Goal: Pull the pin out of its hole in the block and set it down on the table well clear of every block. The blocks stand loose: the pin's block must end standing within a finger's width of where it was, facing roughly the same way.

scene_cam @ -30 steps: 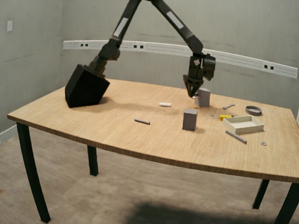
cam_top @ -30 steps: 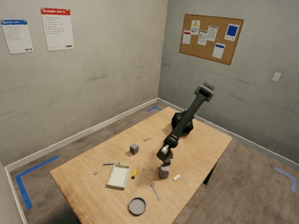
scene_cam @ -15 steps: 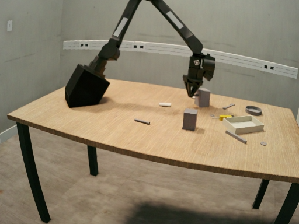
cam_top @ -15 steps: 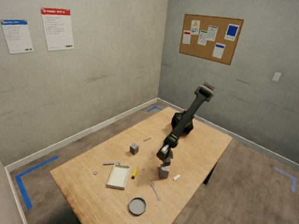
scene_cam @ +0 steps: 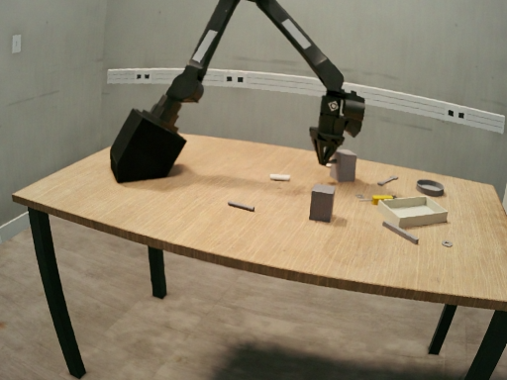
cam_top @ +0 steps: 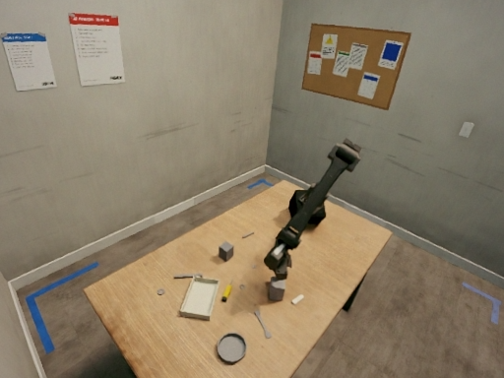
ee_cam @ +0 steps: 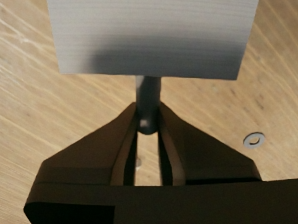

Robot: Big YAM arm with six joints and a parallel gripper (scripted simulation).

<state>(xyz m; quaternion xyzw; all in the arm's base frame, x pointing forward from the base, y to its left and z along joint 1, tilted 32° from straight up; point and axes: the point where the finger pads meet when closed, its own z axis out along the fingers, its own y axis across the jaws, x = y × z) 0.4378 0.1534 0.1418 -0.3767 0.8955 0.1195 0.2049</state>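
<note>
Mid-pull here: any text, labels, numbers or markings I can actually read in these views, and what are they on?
None is legible.
Wall poster, blue header: lines too blurred to read.
Wall poster, red header: too blurred.
Papers on the corkboard: too small.
Wrist housing above the gripper: white diamond emblem, no letters.
White wall strip: black squares only.

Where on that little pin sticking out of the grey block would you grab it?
By its free end, coming straight at the block's holed face. The pin juts sideways, so only that stub is exposed. The gripper is pinching it there.
</note>
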